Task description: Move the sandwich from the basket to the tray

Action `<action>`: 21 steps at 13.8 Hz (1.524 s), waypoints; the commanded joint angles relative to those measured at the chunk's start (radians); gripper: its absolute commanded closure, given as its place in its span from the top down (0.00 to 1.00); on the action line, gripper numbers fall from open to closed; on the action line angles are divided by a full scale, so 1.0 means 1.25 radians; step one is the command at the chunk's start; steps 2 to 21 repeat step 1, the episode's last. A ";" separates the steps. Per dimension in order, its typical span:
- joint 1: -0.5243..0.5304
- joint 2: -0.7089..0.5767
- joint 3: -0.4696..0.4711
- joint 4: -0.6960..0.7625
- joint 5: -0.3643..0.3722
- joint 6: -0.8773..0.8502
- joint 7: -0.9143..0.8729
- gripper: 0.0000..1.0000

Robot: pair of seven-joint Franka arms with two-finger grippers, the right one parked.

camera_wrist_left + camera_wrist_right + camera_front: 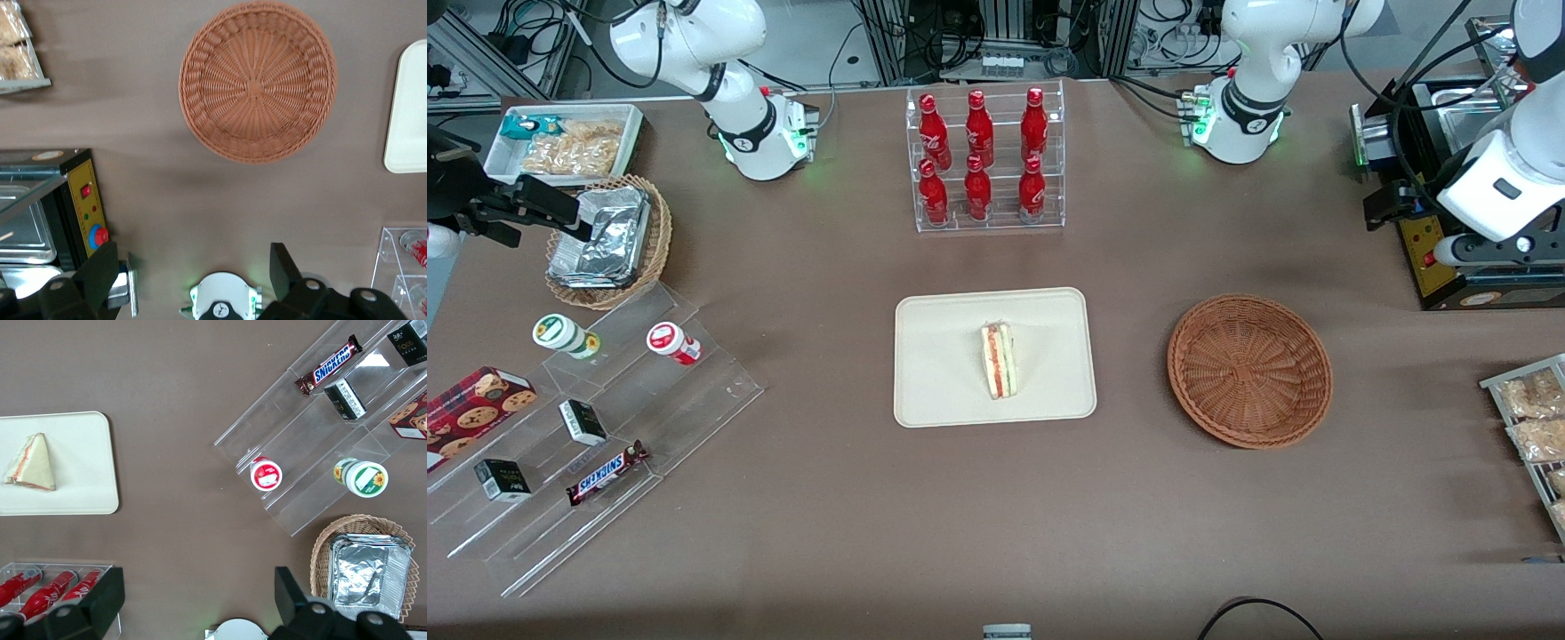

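The sandwich, a pale bread wedge with red and green filling, lies on the cream tray at the middle of the table. The reddish-brown wicker basket sits beside the tray, toward the working arm's end, and holds nothing. My gripper hangs high above the table near the black toaster oven, farther from the front camera than the basket. It is open with nothing between its fingers.
A rack of red bottles stands farther back than the tray. A black toaster oven and metal trays of bagged snacks are at the working arm's end. A stepped acrylic display and tan foil basket are at the parked arm's end.
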 commanded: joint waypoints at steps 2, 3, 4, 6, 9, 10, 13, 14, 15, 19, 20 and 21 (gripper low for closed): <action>0.005 -0.002 -0.006 0.000 -0.002 0.034 0.011 1.00; 0.005 -0.002 -0.006 0.000 -0.002 0.034 0.011 1.00; 0.005 -0.002 -0.006 0.000 -0.002 0.034 0.011 1.00; 0.005 -0.002 -0.006 0.000 -0.002 0.034 0.011 1.00; 0.005 -0.002 -0.006 0.000 -0.002 0.034 0.011 1.00; 0.005 -0.002 -0.006 0.000 -0.002 0.034 0.011 1.00; 0.005 -0.002 -0.006 0.000 -0.002 0.034 0.011 1.00; 0.005 -0.002 -0.006 0.000 -0.002 0.034 0.011 1.00; 0.005 -0.002 -0.006 0.000 -0.002 0.034 0.011 1.00; 0.005 -0.002 -0.006 0.000 -0.002 0.034 0.011 1.00; 0.005 -0.002 -0.006 0.000 -0.002 0.034 0.011 1.00; 0.005 -0.002 -0.006 0.000 -0.002 0.034 0.011 1.00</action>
